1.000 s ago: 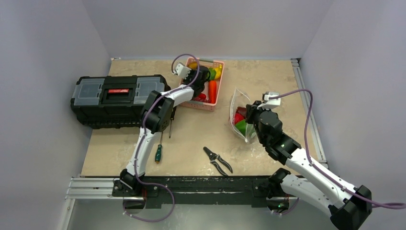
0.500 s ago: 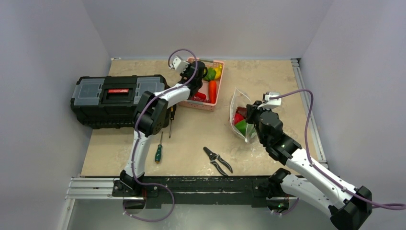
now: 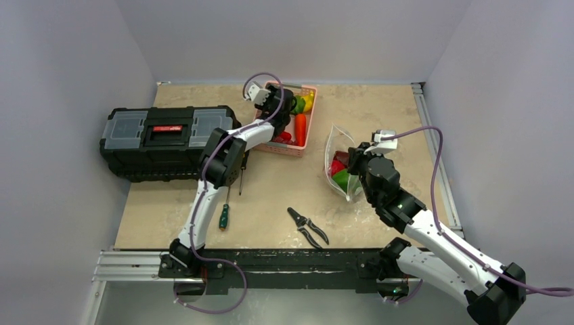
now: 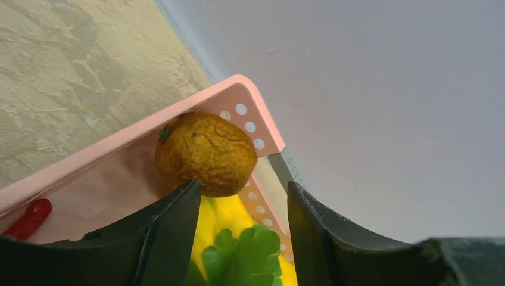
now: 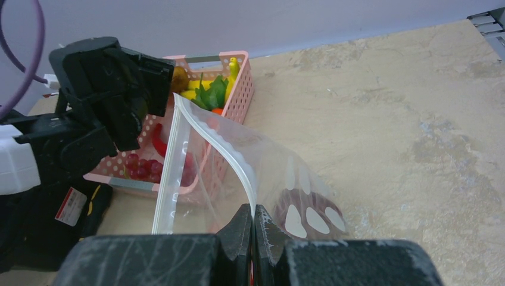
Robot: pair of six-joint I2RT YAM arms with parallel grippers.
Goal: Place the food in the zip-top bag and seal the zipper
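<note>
my left tool (image 4: 242, 189) hangs released over the pink basket (image 4: 238, 98) at the worktop's (image 3: 379, 108) 12 o'clock, an orange fruit (image 4: 205, 155) just beyond its tips; my right tool (image 5: 253, 215) is clenched on the zipper (image 5: 237, 162) of the zip-top bag (image 3: 336, 143), which stands open at 4 o'clock from the basket, red and green food (image 3: 338, 175) inside

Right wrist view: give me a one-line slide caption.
Right gripper pinches the pale zipper rim of the clear plastic zip-top bag, mouth open, pink slatted basket behind.
</note>
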